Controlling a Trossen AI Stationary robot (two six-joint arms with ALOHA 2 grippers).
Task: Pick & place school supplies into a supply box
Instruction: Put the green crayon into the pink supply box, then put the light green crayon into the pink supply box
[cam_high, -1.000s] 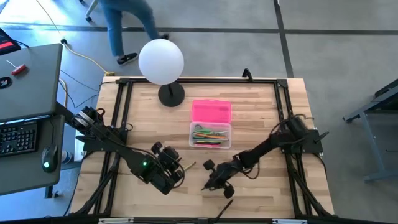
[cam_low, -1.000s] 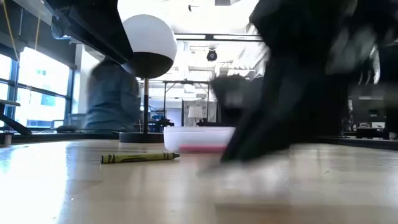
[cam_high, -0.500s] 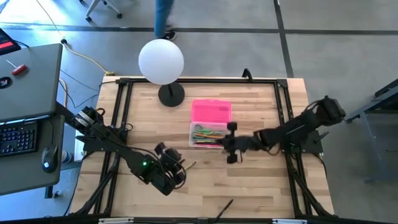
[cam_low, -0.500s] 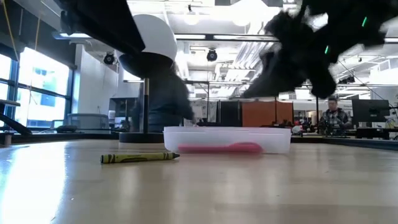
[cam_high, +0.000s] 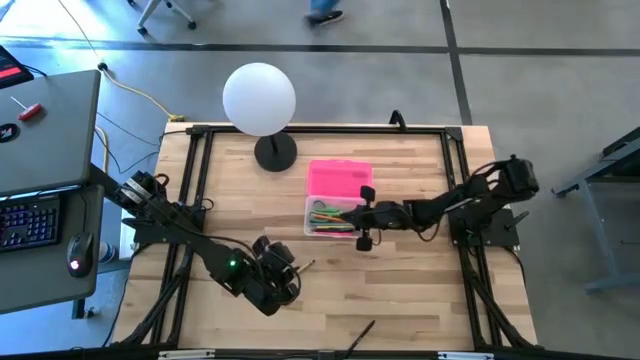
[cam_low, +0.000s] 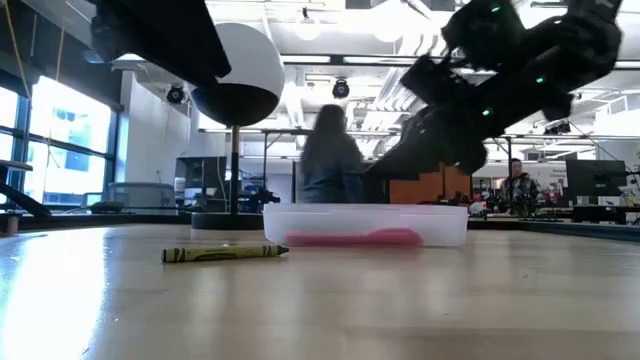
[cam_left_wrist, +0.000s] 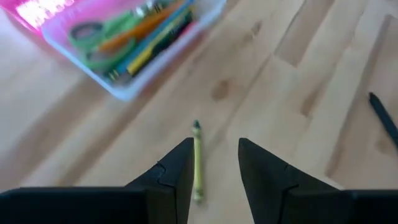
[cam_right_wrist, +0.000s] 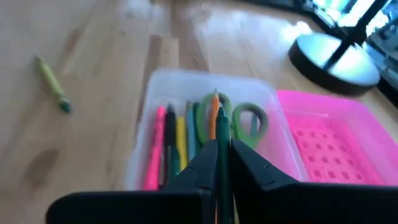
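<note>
Moved since the earlier frame: right gripper (cam_high: 362, 215), from low over the near part of the table beside the loose black pen, now up over the near-right corner of the supply box, right arm stretched across from the table's right side. Left arm shifted slightly.

Supply box (cam_high: 364, 208): clear plastic, lidless, centre of table. Holds pencils and pens laid side by side in yellow, orange, green, pink and black, plus green-handled scissors (cam_right_wrist: 239, 120) at the end nearest the lid.

Lid (cam_high: 339, 179): bright pink, textured, flat on the table, touching the box's far side.

Right gripper: above the box, fingers pinched nearly together on a dark green pencil (cam_right_wrist: 222, 163) with an orange one lying below among the box contents.

Left gripper (cam_left_wrist: 211, 163): well above the near-left part of the table, fingers parted, grasping nothing.

Green crayon (cam_left_wrist: 197, 160): flat on the wood, between the left gripper's fingers as seen from the left wrist, touched by neither; well apart from the box.

Black pen (cam_high: 361, 337): flat near the table's front edge, apart from both grippers.

Globe lamp (cam_high: 260, 98): white sphere on a dark round base, far-left of the box.

Person: blurred, in the room behind the table, seen in the low and high views.
</note>
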